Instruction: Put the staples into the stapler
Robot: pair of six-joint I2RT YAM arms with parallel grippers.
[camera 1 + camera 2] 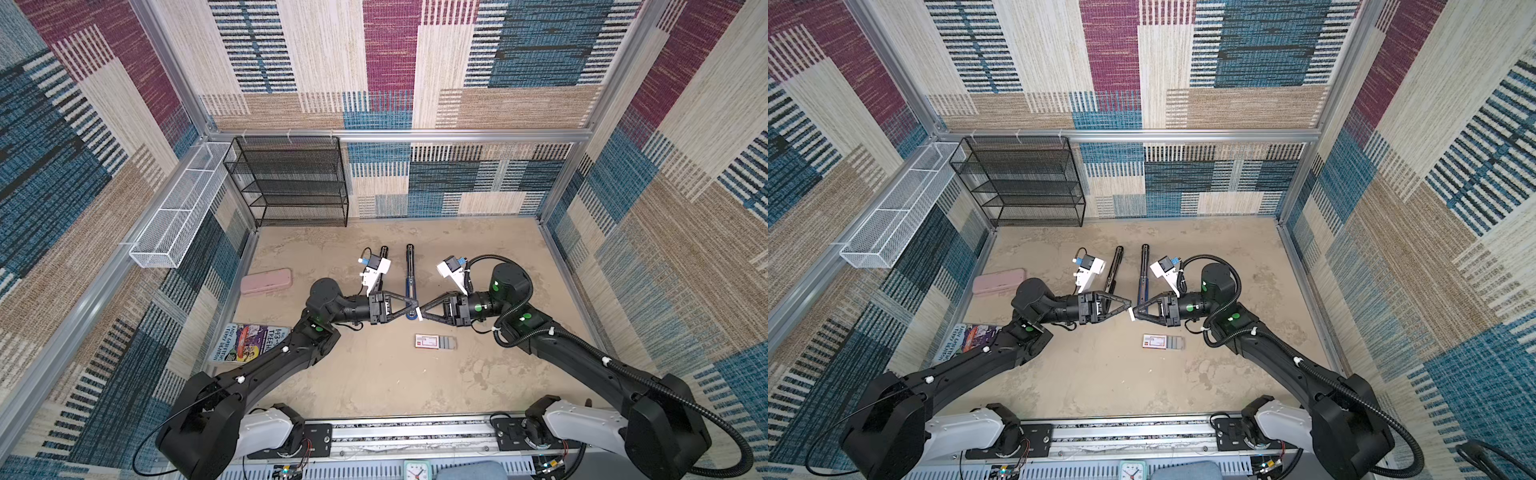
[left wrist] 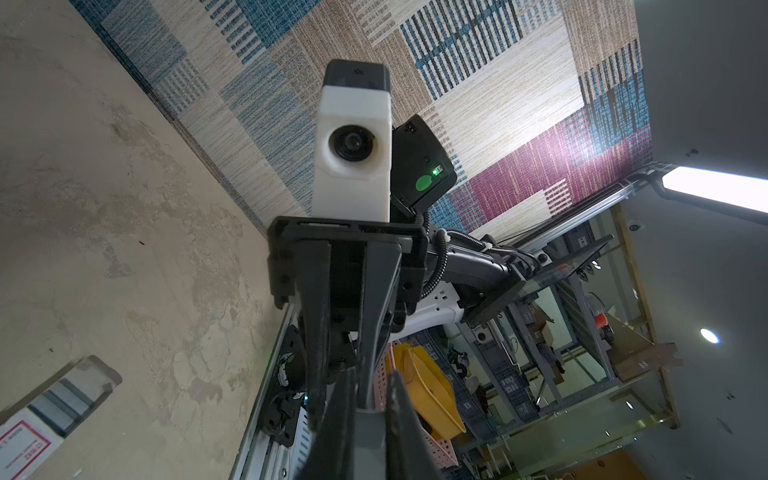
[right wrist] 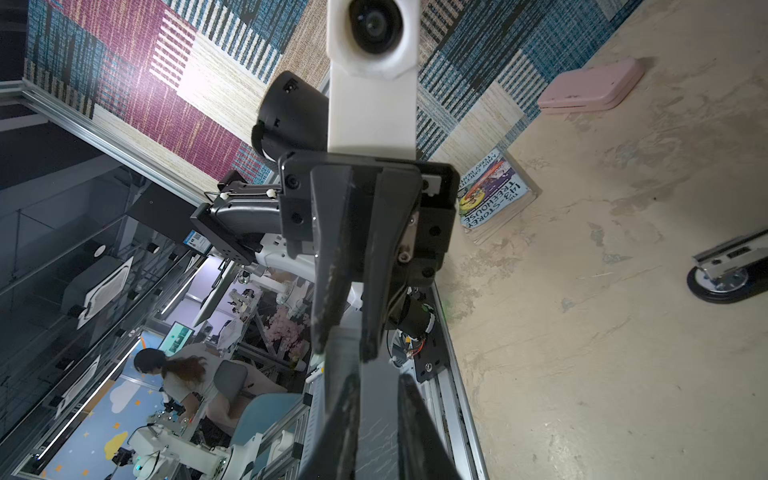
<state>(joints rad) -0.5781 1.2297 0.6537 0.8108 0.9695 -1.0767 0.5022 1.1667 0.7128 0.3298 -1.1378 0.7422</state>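
Note:
A short grey strip of staples (image 1: pixel 419 316) (image 1: pixel 1132 316) hangs above the table between my two grippers, which meet tip to tip. My left gripper (image 1: pixel 414 308) (image 2: pixel 374 376) is shut on the strip (image 2: pixel 372 436). The strip (image 3: pixel 378 424) also lies between the jaws of my right gripper (image 1: pixel 422 311) (image 3: pixel 379 378); whether they press on it does not show. The stapler (image 1: pixel 409 266) (image 1: pixel 1144 270) (image 3: pixel 723 286) lies opened on the table just beyond the grippers, two long parts side by side, one black, one black and blue. The white staple box with its grey tray (image 1: pixel 434 341) (image 1: pixel 1160 341) (image 2: pixel 54 411) lies nearer.
A pink oblong case (image 1: pixel 267 281) (image 3: pixel 590 89) and a book (image 1: pixel 249 343) (image 3: pixel 492 191) lie at the left. At the back left stands a black mesh shelf (image 1: pixel 291 183), with a white mesh basket (image 1: pixel 178 208) on the left wall.

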